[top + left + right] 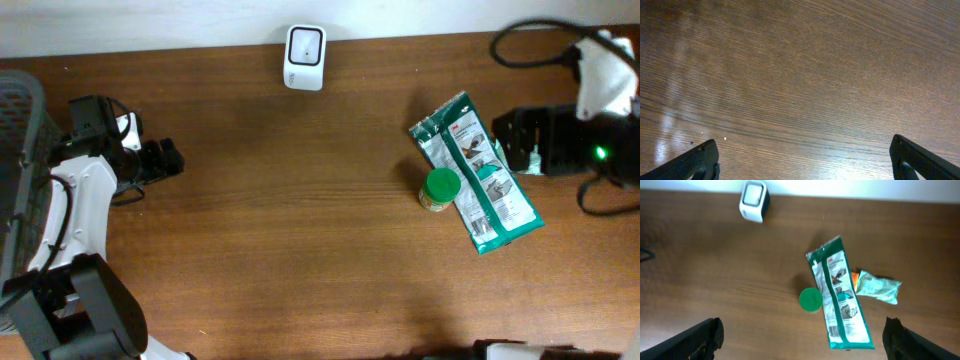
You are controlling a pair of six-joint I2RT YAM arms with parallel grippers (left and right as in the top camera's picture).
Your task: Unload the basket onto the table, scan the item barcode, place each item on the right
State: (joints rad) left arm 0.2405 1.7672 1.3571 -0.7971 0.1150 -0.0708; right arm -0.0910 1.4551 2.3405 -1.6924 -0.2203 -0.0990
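Observation:
The item, a green and white flat packet (478,172), lies on the wooden table (300,220) right of centre; the right wrist view shows the packet (840,295) too. The white barcode scanner (304,57) stands at the far edge, and the scanner (753,201) is at the upper left of the right wrist view. My right gripper (503,140) hovers open and empty just right of the packet's top end; its jaws (802,330) are spread wide, well above the table. My left gripper (168,158) is open and empty at the far left, over bare wood (802,155).
A green-lidded jar (440,188) touches the packet's left side. A small crinkled pouch (877,286) lies right of the packet, under my right gripper. A grey mesh basket (20,120) sits at the left edge. A black cable (530,45) loops at the back right.

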